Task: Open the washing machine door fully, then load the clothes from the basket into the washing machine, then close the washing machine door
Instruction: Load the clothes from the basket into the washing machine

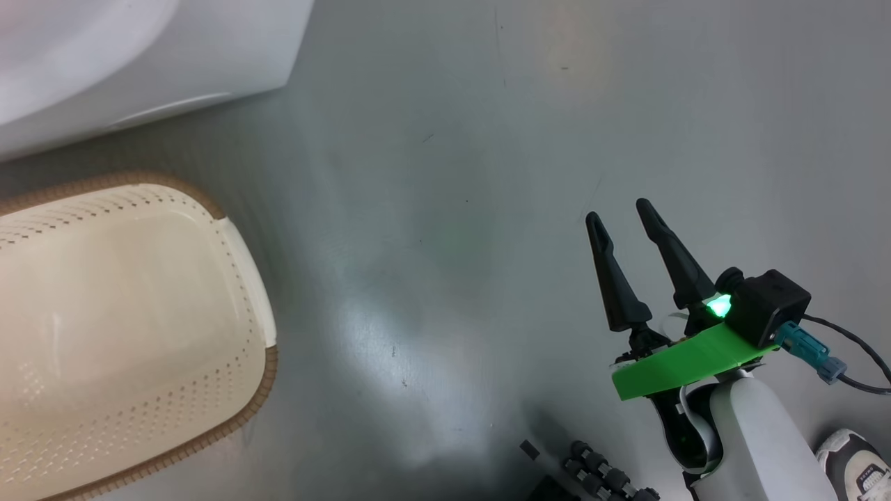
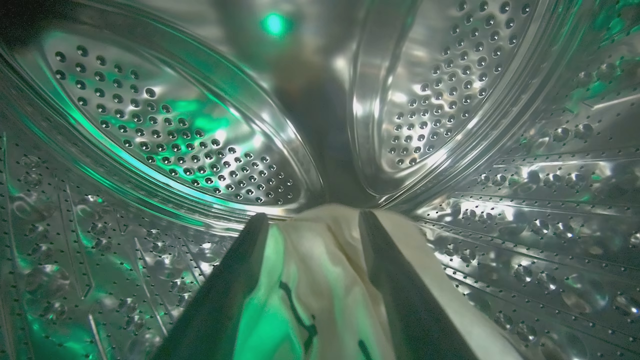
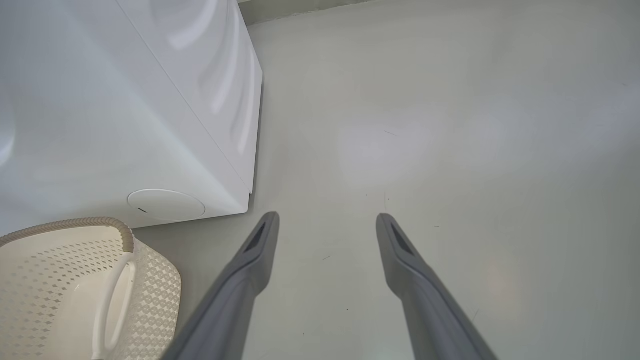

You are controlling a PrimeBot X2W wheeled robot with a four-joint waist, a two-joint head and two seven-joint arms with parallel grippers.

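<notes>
My left gripper (image 2: 312, 216) is deep inside the washing machine's steel perforated drum (image 2: 175, 135), lit green. Its fingers stand apart, so it is open, and the cream garment (image 2: 320, 280) with dark print lies between and under them. The blue garment and the door are out of view. In the head view the cream basket (image 1: 268, 362) sits at the left with nothing in it, below the washing machine's white corner (image 1: 139, 56). Over bare floor, my right gripper (image 1: 619, 212) hangs open and holds nothing.
Grey floor spreads to the right of the washing machine (image 3: 125, 100) and the basket (image 3: 50, 280). A person's shoe (image 1: 856, 463) shows at the lower right corner, beside my right forearm. Dark parts of my base (image 1: 598, 476) sit at the bottom edge.
</notes>
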